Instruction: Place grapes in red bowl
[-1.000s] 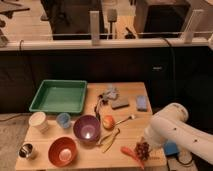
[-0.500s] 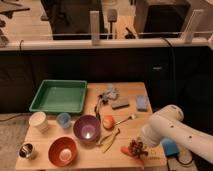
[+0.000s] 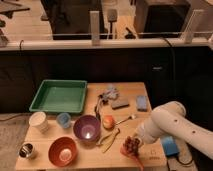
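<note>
The gripper (image 3: 135, 141), on the grapes (image 3: 130, 146) at near right, has edged left with them, toward the red bowl (image 3: 52, 150). It grips them.

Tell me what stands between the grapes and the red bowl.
The gripper is at the grapes, front right of the table. Toward the red bowl, a small yellowish curved item lies between them; the purple bowl sits just behind that line. Lifting high should probably clear both.
</note>
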{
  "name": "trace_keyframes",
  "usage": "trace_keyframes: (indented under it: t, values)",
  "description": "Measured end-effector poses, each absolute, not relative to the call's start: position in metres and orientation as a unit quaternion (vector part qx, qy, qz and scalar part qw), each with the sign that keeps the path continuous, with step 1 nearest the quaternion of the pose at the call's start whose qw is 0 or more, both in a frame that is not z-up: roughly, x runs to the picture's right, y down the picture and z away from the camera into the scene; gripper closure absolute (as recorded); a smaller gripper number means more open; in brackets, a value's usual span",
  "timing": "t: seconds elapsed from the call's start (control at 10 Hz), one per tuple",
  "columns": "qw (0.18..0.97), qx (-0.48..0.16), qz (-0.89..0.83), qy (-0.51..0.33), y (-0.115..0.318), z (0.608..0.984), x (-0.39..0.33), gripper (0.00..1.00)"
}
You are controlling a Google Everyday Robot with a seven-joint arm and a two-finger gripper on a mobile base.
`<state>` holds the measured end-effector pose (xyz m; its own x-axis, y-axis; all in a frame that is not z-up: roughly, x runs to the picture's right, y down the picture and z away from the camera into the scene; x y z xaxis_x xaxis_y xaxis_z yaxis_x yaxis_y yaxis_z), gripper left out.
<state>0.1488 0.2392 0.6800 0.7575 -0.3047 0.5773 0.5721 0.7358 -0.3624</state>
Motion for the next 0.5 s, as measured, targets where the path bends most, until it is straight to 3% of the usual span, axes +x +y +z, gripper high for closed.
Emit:
trace_keyframes:
  t: [0.5]
  values:
    - [0.891,-0.242,-0.267,-0.275,0.193,0.615,0.109,0.98]
